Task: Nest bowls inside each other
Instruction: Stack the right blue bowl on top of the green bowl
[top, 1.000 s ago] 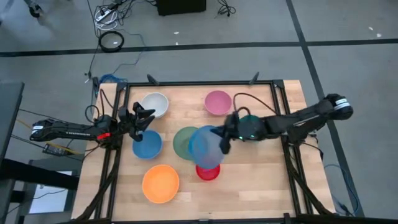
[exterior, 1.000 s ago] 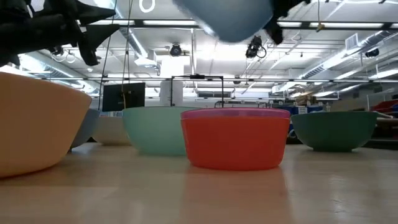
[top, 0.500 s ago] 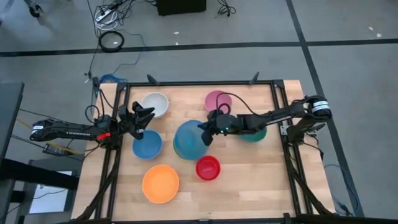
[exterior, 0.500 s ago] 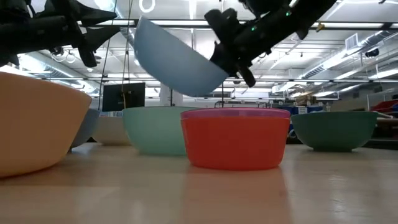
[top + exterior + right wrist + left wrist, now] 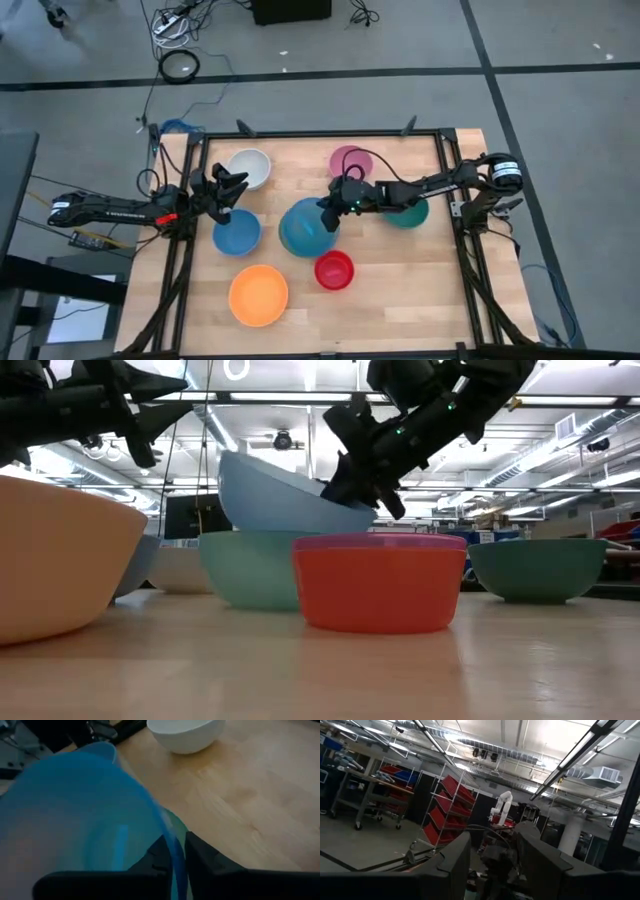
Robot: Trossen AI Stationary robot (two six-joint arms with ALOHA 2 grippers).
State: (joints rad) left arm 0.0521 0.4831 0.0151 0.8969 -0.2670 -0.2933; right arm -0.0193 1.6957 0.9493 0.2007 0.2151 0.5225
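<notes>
My right tool pinches the light blue bowl's rim, tilted in the green bowl; releasing now, it may seat crooked. Left tool open.

1. Table: light wood planks, smooth, slight sheen in low view.
2. Frame round the table: black metal bars.
3. Bowls: smooth plastic, mostly matt. Blue bowl, orange bowl, white bowl.
4. Red bowl: smooth plastic, faintly translucent at the rim.
5. Arms: dark, matt casing.
6. Floor: grey, smooth, dull finish.
</notes>
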